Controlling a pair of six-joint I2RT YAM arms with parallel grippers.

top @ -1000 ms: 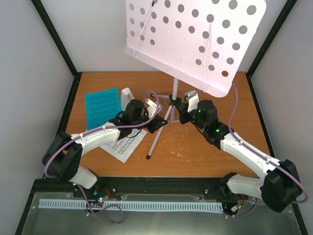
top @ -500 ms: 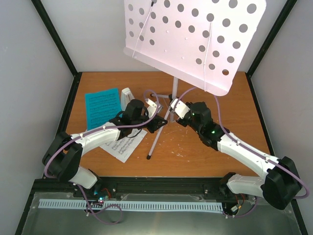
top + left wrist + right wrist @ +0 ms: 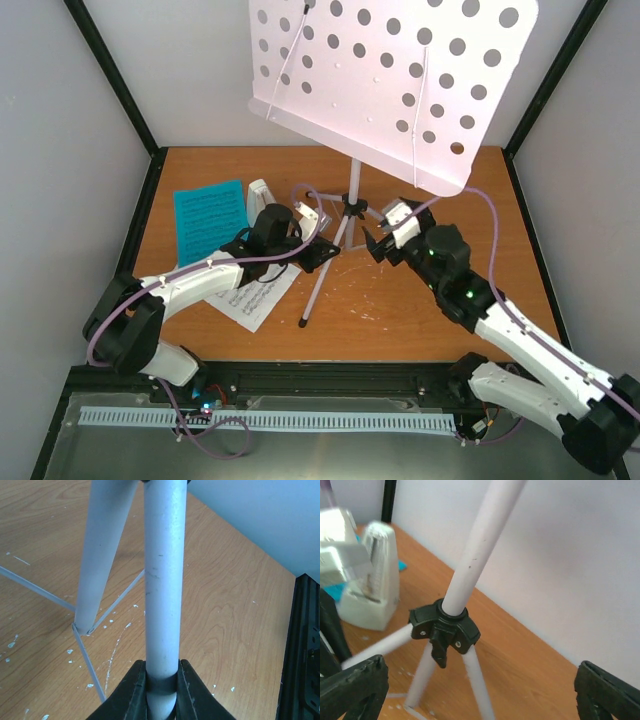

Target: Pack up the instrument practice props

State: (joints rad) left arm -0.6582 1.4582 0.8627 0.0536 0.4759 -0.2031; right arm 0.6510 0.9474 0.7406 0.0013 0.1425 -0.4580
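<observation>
while my left gripper (image 3: 161,681) pinches a pale tubular leg (image 3: 161,580) of the tall lilac tripod music stand (image 3: 390,90) with its perforated tray, my right gripper (image 3: 480,687) hangs spread wide near the black plastic hub (image 3: 445,625), touching nothing. the stand is upright mid-table. the small white pyramid metronome (image 3: 260,195) sits just beside the bright-blue sheet-music page (image 3: 210,220); a white sheet-music page (image 3: 255,295) lies partly under my left arm.
</observation>
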